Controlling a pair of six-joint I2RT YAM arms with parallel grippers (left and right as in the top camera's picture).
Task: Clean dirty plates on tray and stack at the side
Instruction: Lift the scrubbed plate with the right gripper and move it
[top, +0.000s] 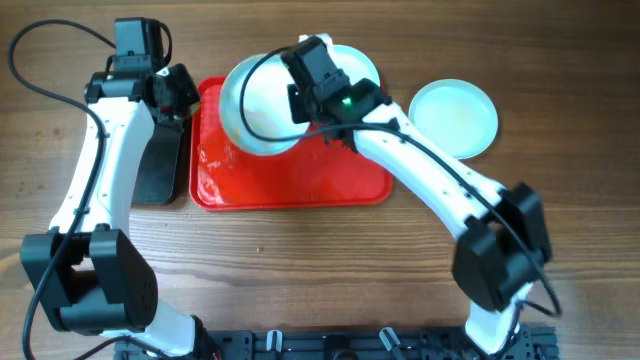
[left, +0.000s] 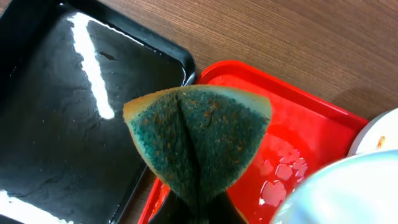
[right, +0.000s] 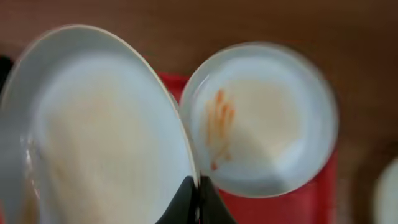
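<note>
above the tray (top: 300, 185), the right pincer (right: 198, 190) grips a stiff, slick, fragile plate (right: 93, 137) by its rim; left pincer (left: 194, 211) squeezes a sponge (left: 199, 134).

Overhead: bright, even, sharp; faint soft shadows on table (top: 300, 260). Left wrist: white glare streaks on black tray (left: 37, 124), sponge (left: 199, 137) sharp. Right wrist: blurred throughout (plates (right: 261, 118) soft-edged), dim far background.
</note>
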